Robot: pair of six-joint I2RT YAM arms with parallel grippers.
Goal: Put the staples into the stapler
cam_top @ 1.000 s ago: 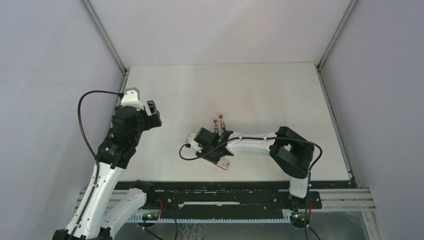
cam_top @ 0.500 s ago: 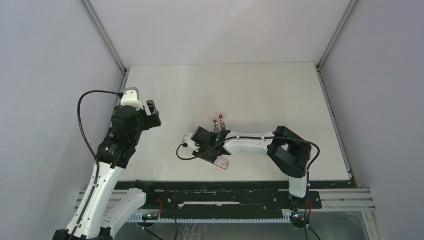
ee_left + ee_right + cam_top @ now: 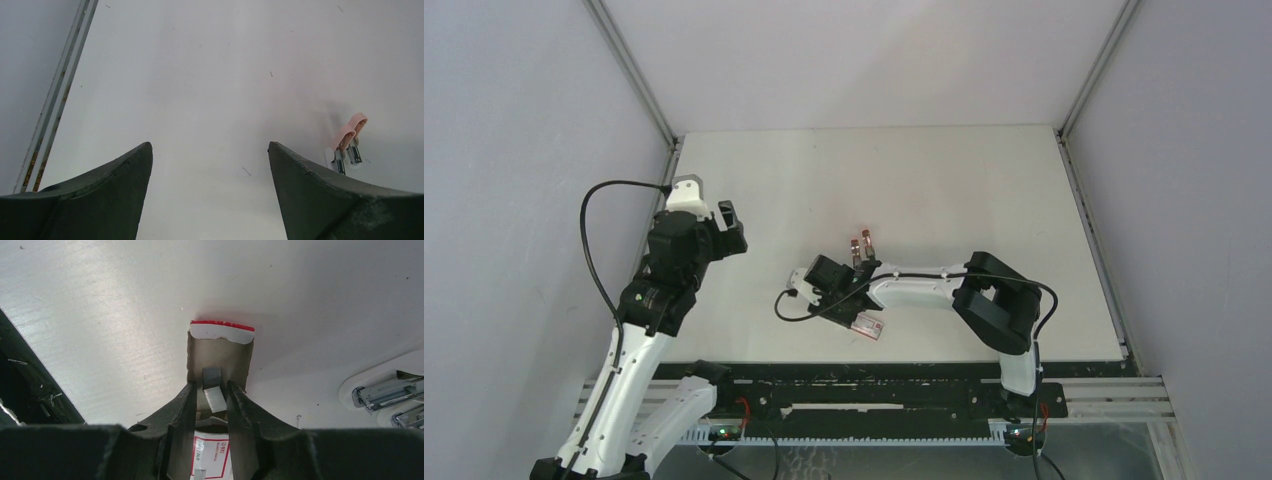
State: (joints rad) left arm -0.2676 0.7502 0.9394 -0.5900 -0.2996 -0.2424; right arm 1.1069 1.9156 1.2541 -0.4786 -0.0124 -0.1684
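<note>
The staples [image 3: 215, 398] show as a short grey strip, slightly tilted, directly between the fingers of the right gripper [image 3: 211, 388]. Its jaws are drawn nearly together and are closing on the strip over the opened pack [image 3: 220, 352] just ahead. Once they grip it, lift straight up and level, so the strip neither snaps nor snags the cardboard, then carry it to the stapler [image 3: 382, 395] off to that gripper's right. The left gripper [image 3: 210, 146] gapes wide and empty, well away.

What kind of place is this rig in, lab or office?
Probably a lab test cell: a bare white table boxed in by plain grey panels, left arm and right arm bolted to a rail, a pink stapler and pack of staples on it.
</note>
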